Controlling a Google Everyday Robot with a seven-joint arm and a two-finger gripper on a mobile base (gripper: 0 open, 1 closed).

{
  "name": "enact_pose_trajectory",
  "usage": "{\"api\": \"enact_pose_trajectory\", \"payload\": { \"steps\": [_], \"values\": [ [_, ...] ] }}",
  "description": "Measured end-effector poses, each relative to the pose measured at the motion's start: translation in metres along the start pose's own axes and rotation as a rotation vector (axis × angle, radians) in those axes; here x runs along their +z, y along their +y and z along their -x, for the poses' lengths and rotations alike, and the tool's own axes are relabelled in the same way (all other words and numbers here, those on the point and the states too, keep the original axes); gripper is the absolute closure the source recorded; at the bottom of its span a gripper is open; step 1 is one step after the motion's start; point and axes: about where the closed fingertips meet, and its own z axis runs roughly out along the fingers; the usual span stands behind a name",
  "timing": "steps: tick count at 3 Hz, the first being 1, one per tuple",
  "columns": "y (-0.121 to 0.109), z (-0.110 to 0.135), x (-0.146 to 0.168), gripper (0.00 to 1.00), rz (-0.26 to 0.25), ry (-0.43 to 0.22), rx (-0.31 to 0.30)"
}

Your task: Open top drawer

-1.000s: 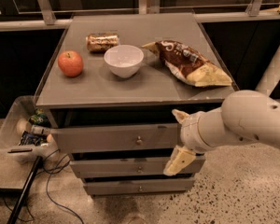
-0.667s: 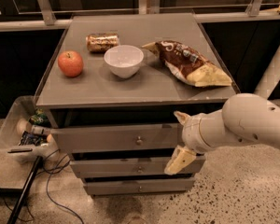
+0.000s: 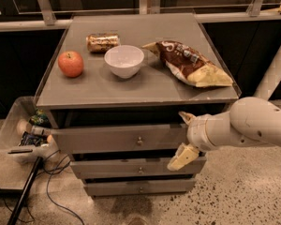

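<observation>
Released pincer [image 3: 183, 137] hovers at the rigid top drawer's [image 3: 98, 139] right end; it likely slides easily, so grip its small central knob [image 3: 139, 140].

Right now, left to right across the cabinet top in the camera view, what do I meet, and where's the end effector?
Red apple → gold can → white bowl → chip bag. The end effector is below, open at the top drawer's right end.

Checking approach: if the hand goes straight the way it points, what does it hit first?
Probably the right end of the top drawer front, which the open hand sits beside; depth is unclear.
</observation>
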Motion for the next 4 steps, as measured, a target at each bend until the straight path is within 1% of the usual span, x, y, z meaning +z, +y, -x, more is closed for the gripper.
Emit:
{"api": "enact_pose_trajectory", "payload": {
  "steps": [1, 2, 3, 4],
  "values": [
    [-0.006, -0.007, 0.009, 0.00, 0.022, -0.049, 0.022],
    [-0.009, -0.012, 0.019, 0.00, 0.082, -0.085, 0.014],
    [-0.006, -0.018, 0.026, 0.00, 0.164, -0.109, 0.009],
    [-0.003, -0.021, 0.028, 0.00, 0.216, -0.116, -0.008]
  ]
}}
